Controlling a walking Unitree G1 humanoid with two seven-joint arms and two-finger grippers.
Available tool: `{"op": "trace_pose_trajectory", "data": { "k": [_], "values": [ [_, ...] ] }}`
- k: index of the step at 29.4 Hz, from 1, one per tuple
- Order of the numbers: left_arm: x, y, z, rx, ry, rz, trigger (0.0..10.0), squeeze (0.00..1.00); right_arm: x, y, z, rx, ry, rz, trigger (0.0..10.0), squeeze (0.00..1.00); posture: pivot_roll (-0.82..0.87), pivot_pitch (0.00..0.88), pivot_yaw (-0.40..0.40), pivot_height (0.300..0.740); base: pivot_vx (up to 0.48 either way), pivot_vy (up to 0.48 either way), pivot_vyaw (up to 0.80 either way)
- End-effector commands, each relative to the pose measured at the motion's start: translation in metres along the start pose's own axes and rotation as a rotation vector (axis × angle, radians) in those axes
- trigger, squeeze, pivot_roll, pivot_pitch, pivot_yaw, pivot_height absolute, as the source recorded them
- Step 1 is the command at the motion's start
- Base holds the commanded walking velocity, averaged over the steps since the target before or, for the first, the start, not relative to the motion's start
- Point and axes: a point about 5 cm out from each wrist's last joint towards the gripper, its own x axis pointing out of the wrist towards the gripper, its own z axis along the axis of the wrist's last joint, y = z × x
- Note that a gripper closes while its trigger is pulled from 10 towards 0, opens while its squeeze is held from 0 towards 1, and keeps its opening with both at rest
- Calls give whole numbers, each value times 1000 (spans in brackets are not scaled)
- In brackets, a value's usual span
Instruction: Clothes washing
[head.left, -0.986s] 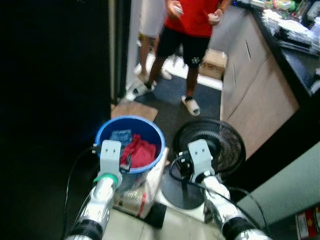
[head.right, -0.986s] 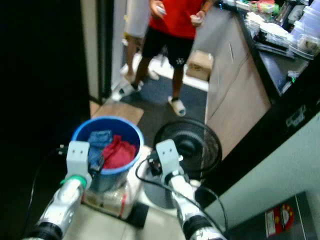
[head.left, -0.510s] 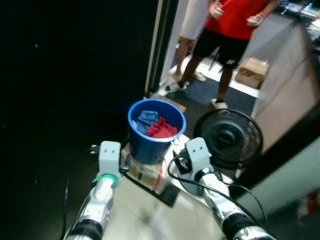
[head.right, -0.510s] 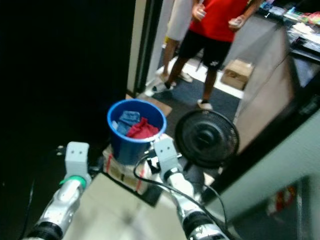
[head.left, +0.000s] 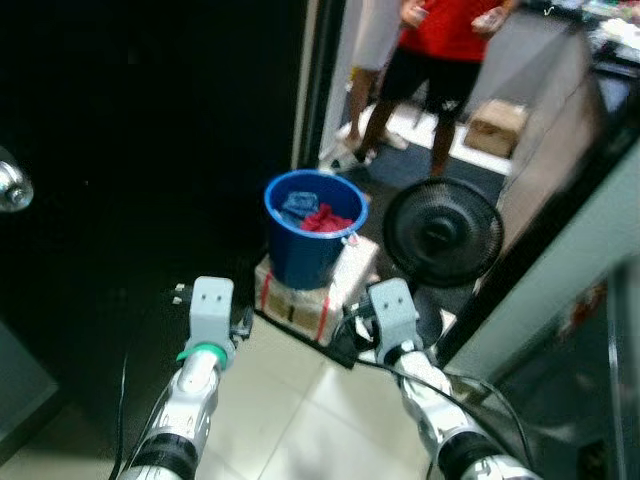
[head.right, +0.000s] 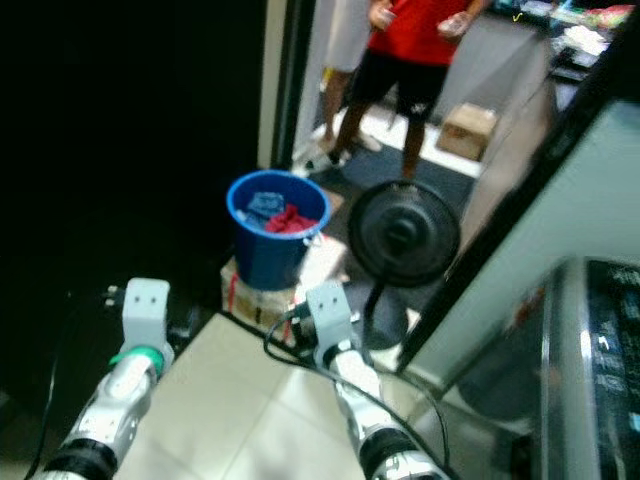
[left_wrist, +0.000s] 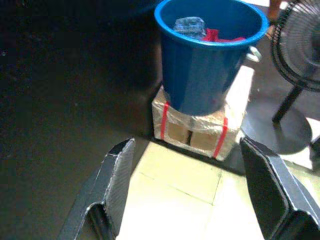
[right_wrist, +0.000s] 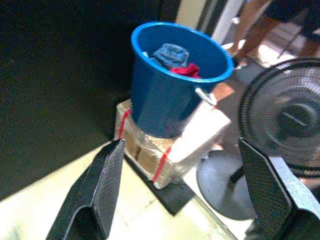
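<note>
Blue bucket (head.left: 314, 228) sits on a taped box (head.left: 310, 295) beside the fan (head.left: 441, 232), ahead of me. Left gripper (left_wrist: 192, 192) and right gripper (right_wrist: 192, 192) both spread, empty. Clothes (right_wrist: 177, 60) look soft, light; I'd pinch the top fold.

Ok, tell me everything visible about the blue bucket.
The bucket is a round, deep blue tub, plastic by its look, with a rolled rim and a pale handle lug on the side toward the fan. It stands upright on a box bound with red straps, on the floor beside the fan. Inside lie a blue denim piece and a red cloth. Neither gripper touches it.
</note>
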Motion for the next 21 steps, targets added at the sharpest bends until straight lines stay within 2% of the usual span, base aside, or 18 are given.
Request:
{"op": "trace_pose_trajectory", "data": {
  "k": [1, 16, 21],
  "values": [
    [-3, 0, -6, 8, 23, -4, 10000, 0, -1, -2, -3, 6, 17, -10, 10000, 0, 155, 0, -61, 740, 0, 0, 0],
    [-2, -4, -7, 4, 27, -14, 10000, 0, -1, -4, -4, 7, 21, -12, 10000, 0, 147, 0, -62, 740, 0, 0, 0],
    [-1, -7, -5, 7, 14, -28, 10000, 0, 0, -4, -3, 1, 17, -6, 10000, 0, 139, 0, -70, 740, 409, 0, 0]
  ]
}}
